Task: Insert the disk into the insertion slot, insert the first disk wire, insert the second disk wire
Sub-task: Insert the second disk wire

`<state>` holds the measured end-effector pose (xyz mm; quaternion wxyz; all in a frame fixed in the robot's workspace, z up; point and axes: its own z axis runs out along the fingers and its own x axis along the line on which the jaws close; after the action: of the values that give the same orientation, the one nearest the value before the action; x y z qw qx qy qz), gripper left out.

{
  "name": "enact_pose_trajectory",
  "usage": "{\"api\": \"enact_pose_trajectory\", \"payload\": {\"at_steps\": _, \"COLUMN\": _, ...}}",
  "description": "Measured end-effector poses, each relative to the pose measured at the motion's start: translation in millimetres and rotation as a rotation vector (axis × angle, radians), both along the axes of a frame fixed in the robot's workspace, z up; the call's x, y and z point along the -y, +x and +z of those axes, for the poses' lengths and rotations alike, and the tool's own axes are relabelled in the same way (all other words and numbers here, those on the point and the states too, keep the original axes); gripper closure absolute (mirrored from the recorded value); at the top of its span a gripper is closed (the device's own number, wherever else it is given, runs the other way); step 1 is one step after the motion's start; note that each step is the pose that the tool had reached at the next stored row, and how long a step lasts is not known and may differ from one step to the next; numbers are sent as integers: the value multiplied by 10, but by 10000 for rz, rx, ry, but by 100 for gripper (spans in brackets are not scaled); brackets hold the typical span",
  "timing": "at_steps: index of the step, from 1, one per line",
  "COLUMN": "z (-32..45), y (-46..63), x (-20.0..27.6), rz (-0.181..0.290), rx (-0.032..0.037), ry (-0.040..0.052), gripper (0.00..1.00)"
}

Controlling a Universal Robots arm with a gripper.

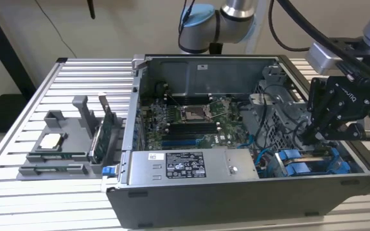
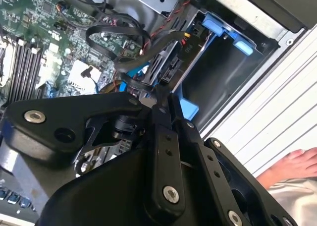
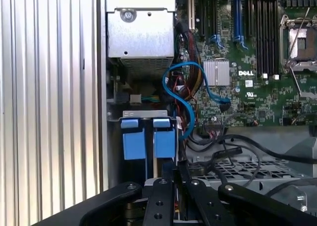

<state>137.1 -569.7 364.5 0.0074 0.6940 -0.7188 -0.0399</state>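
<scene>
The computer case point(image 1: 236, 202) lies open on a slatted table. My gripper point(image 1: 315, 137) hangs over the drive cage at the exterior view's right. In both wrist views its fingers point(image 2: 161, 94) point(image 3: 168, 179) are pressed together. A black disk wire point(image 2: 184, 51) ends in a plug right at the fingertips. The disk's blue carrier point(image 3: 133, 141) sits in the insertion slot point(image 2: 223, 77), with a second blue carrier front point(image 3: 164, 142) beside it. The blue fronts point(image 1: 300, 162) lie just below the gripper. A thin blue wire point(image 3: 184, 94) loops beside the cage.
A silver power-supply box point(image 1: 188, 166) lies along the case's front edge, with the motherboard point(image 1: 191, 120) behind it. A grey tray point(image 1: 59, 149) holding upright green cards point(image 1: 104, 132) stands at the exterior view's left. A person's hand point(image 2: 292, 164) rests outside the case wall.
</scene>
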Motion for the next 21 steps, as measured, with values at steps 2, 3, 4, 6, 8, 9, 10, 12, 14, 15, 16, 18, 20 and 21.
{"api": "enact_pose_trajectory", "payload": {"at_steps": 2, "z": -25, "y": -11, "x": 0, "rz": 0, "rx": 79, "ry": -1, "gripper": 84}}
{"api": "enact_pose_trajectory", "payload": {"at_steps": 3, "z": -38, "y": -17, "x": 0, "rz": 0, "rx": 119, "ry": -1, "gripper": 84}}
{"api": "enact_pose_trajectory", "payload": {"at_steps": 4, "z": -50, "y": -22, "x": 0, "rz": 0, "rx": 157, "ry": -1, "gripper": 84}}
{"api": "enact_pose_trajectory", "payload": {"at_steps": 6, "z": -75, "y": -32, "x": 0, "rz": 0, "rx": 232, "ry": 0, "gripper": 84}}
{"api": "enact_pose_trajectory", "payload": {"at_steps": 8, "z": -96, "y": -42, "x": 0, "rz": 0, "rx": 313, "ry": -1, "gripper": 84}}
{"api": "enact_pose_trajectory", "payload": {"at_steps": 9, "z": -103, "y": -45, "x": 0, "rz": 0, "rx": 341, "ry": -1, "gripper": 84}}
{"api": "enact_pose_trajectory", "payload": {"at_steps": 10, "z": -107, "y": -46, "x": 0, "rz": -1, "rx": 356, "ry": -1, "gripper": 84}}
{"api": "enact_pose_trajectory", "payload": {"at_steps": 12, "z": -107, "y": -46, "x": 0, "rz": 2, "rx": 357, "ry": -2, "gripper": 84}}
{"api": "enact_pose_trajectory", "payload": {"at_steps": 14, "z": -108, "y": -47, "x": 0, "rz": 1, "rx": 358, "ry": -2, "gripper": 84}}
{"api": "enact_pose_trajectory", "payload": {"at_steps": 15, "z": -108, "y": -47, "x": 0, "rz": 1, "rx": 358, "ry": -1, "gripper": 84}}
{"api": "enact_pose_trajectory", "payload": {"at_steps": 16, "z": -109, "y": -47, "x": 0, "rz": 0, "rx": 361, "ry": -1, "gripper": 84}}
{"api": "enact_pose_trajectory", "payload": {"at_steps": 18, "z": -114, "y": -54, "x": 0, "rz": -2, "rx": 393, "ry": 8, "gripper": 84}}
{"api": "enact_pose_trajectory", "payload": {"at_steps": 20, "z": -117, "y": -61, "x": 1, "rz": -1, "rx": 429, "ry": 47, "gripper": 84}}
{"api": "enact_pose_trajectory", "payload": {"at_steps": 21, "z": -119, "y": -64, "x": 1, "rz": -3, "rx": 444, "ry": 89, "gripper": 84}}
